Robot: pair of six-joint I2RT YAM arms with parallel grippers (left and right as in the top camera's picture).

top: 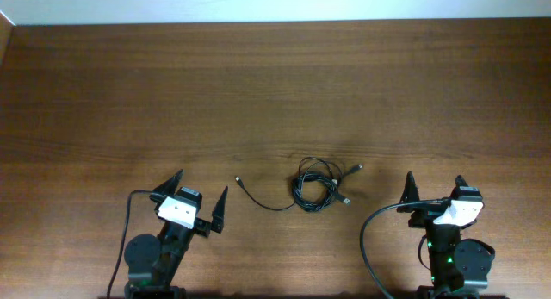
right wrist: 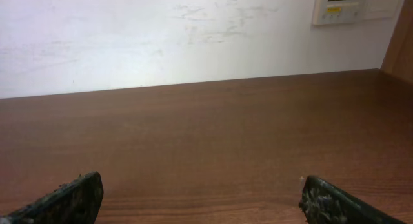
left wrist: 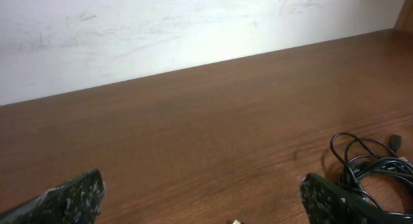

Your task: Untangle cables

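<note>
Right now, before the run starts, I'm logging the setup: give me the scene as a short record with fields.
left hand: open, empty, apart from the cables
right hand: open, empty, apart from the cables
cables: tangled coil lying on the table, between the two hands
loose end: one cord trails toward the left hand, ending in a plug

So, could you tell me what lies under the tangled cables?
Only bare wooden table shows beneath the cables; where loops overlap, lower strands are partly hidden.
</note>
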